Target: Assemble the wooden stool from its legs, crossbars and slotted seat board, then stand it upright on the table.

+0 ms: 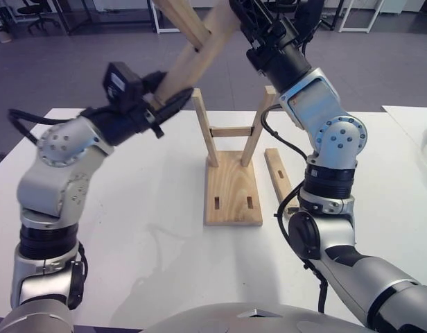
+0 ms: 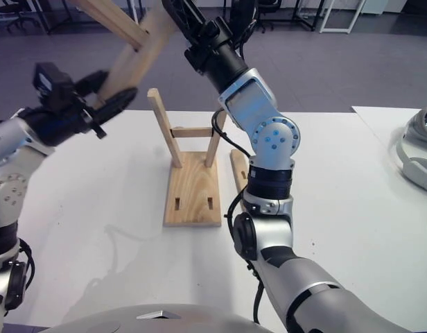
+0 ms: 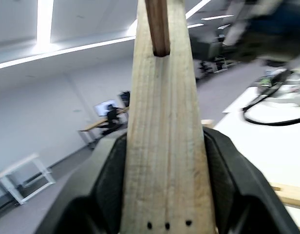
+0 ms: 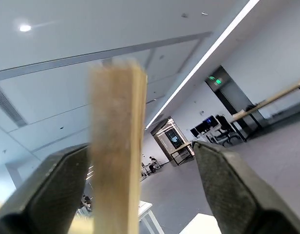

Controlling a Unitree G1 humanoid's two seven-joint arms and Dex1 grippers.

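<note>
Above the white table, left gripper clenched on a wooden leg – holds it aloft, tilted up and rightward, crossbar seated in its slot. Higher up, right gripper with fingers spread either side of the same leg's upper end – closing to grip it, wood near one finger only. Down on the table, seat board lying flat, two legs upright in its far end, joined by a second crossbar; near slots facing up. Just beside the board's right edge, loose wooden piece lying flat.
</note>
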